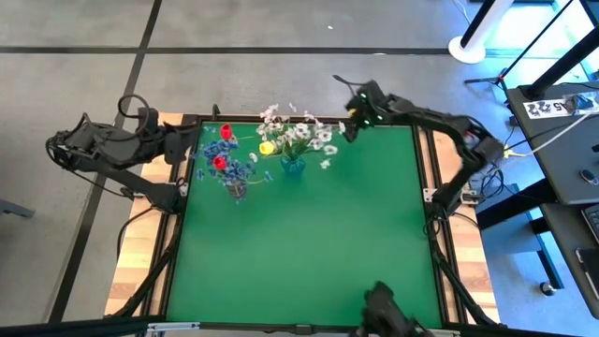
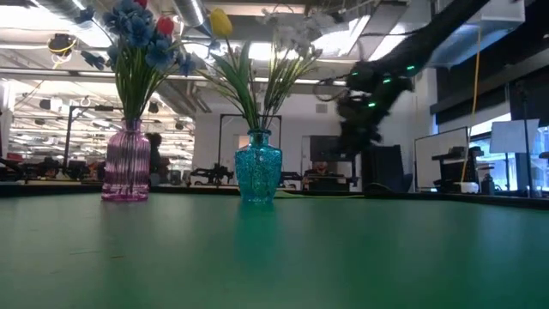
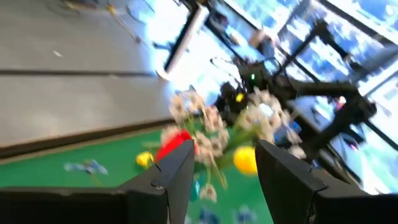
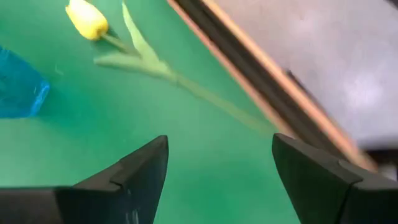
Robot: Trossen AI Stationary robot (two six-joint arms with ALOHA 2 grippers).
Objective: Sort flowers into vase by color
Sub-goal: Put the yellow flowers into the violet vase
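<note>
A pink ribbed vase (image 2: pixel 126 163) (image 1: pixel 236 190) holds blue clusters (image 2: pixel 137 26) and two red buds (image 2: pixel 165 24). To its right, a blue glass vase (image 2: pixel 257 167) (image 1: pixel 292 167) holds white sprays (image 1: pixel 309 136) and a yellow bud (image 2: pixel 220 21). In the right wrist view a yellow tulip (image 4: pixel 87 18) on a long green stem (image 4: pixel 186 84) shows over the green mat beside the blue vase (image 4: pixel 18 93); whether it lies on the mat I cannot tell. My right gripper (image 4: pixel 217 168) (image 1: pixel 348 129) is open near the far edge, right of the white sprays. My left gripper (image 3: pixel 224 168) (image 1: pixel 192 154) is open at the table's left edge, facing the flowers.
The green mat (image 1: pixel 309 243) stretches bare from the vases to the near edge. A dark frame and a wooden border (image 4: pixel 261 68) run along the far edge. A dark mount (image 1: pixel 384 304) sits at the near edge. Behind the table are desks and equipment (image 2: pixel 463 172).
</note>
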